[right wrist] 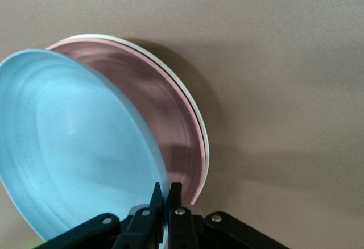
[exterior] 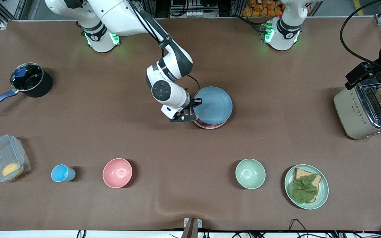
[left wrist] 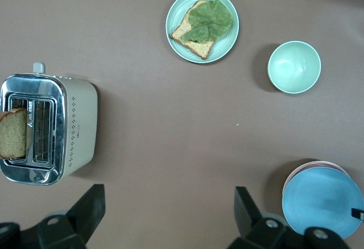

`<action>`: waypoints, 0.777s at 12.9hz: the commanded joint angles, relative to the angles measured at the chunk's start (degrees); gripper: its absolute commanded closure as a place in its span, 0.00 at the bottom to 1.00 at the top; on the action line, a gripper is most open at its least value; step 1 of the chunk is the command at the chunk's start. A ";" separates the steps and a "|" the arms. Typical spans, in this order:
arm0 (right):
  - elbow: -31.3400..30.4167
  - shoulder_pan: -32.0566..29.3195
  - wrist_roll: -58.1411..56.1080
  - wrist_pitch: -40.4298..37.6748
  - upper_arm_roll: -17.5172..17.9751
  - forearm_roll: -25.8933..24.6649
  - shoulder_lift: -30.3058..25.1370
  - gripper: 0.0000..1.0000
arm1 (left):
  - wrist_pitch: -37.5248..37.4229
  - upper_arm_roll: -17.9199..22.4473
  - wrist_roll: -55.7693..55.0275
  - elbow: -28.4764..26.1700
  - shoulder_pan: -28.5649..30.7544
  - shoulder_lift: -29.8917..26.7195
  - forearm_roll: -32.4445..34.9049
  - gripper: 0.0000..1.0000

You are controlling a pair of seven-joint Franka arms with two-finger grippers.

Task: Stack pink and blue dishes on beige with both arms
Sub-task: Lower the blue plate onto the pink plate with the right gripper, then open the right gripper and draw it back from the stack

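Right pincer [right wrist: 165, 195] pinches one blue plate's [right wrist: 68, 146] rim, tilted over one pink plate [right wrist: 165, 118] on one beige plate [right wrist: 202, 132]. Left pincer [left wrist: 170, 215] waits open above the surface [left wrist: 170, 135].

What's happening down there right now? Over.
Right end effector shut on blue plate, tilted over pink plate on beige plate. Left end effector open, waiting above toaster. Nothing blocking.

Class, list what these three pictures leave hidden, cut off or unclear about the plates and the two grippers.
- Beige plate: only a thin rim shows in the right wrist view; the pink plate covers the rest.
- Pink plate, front view: mostly hidden under the blue plate.
- Right gripper, shut on the blue plate's rim: whether the plate rests on the stack is unclear.
- Left gripper, over the table near the toaster: open, arm cut off by the edge.
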 commanded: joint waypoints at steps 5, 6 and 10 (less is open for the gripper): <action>1.85 -0.34 1.01 0.81 0.07 -2.73 1.64 0.00 | -0.97 -0.52 1.95 0.14 -0.66 0.01 -1.32 0.00; 1.85 -0.42 0.93 0.72 0.07 -3.08 1.38 0.00 | -0.97 -0.61 2.30 0.14 -0.74 0.54 -1.32 0.00; 1.85 -0.78 0.92 -3.38 -2.47 -3.96 -1.69 0.00 | -1.23 -0.44 5.38 -0.21 -0.40 0.63 -3.43 0.00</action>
